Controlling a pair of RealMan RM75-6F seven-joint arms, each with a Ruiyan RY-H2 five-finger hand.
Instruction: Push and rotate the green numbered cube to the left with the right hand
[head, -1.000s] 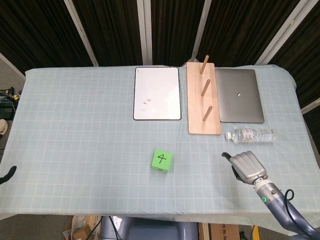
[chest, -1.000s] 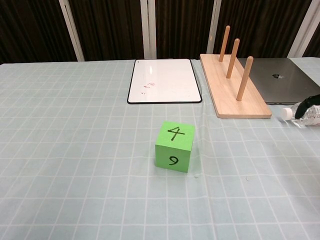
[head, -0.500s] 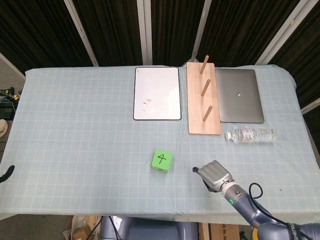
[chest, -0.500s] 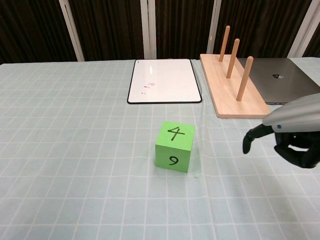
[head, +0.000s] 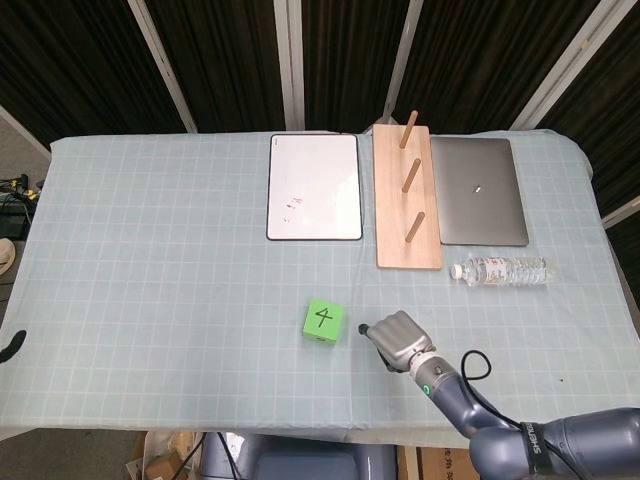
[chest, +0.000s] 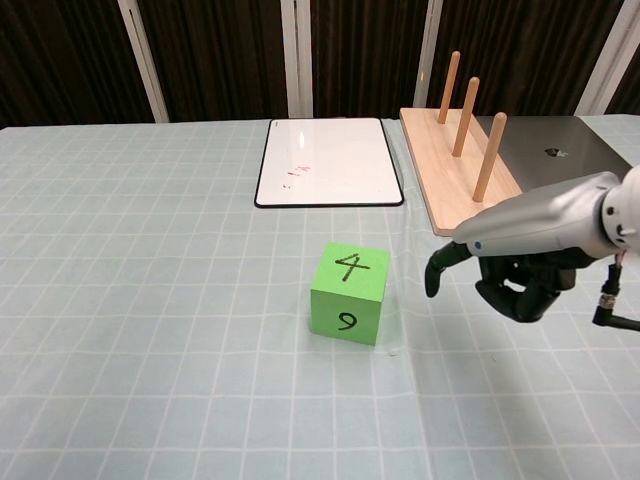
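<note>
One cube (head: 323, 322) matters here: green, with a 4 on top and a 9 on the face toward the robot, sitting on the tabletop (head: 160, 260) in front of the whiteboard (head: 314, 187), toward the near edge. The right robot hand (head: 397, 339) is just to the right of the cube, not touching it; the chest view shows a clear gap between the index fingertip and the cube's right face. It holds nothing: the index finger sticks out toward the cube and the other fingers (chest: 512, 290) are curled under the palm. At the far left edge of the head view, well away from the cube, a dark sliver is probably the left robot hand (head: 10, 346); whether it is open or closed cannot be told.

The step in hand looks like the final approach before contact. To do it well, the hand should meet the cube's right face low and off-centre, nearer one corner than the middle, so the leftward push also turns the cube instead of merely sliding it. Pressing too high risks tipping it; a slow, steady sweep with contact kept on the same corner should give a clean rotation. The cloth may bunch, so light downward pressure seems wise.
</note>
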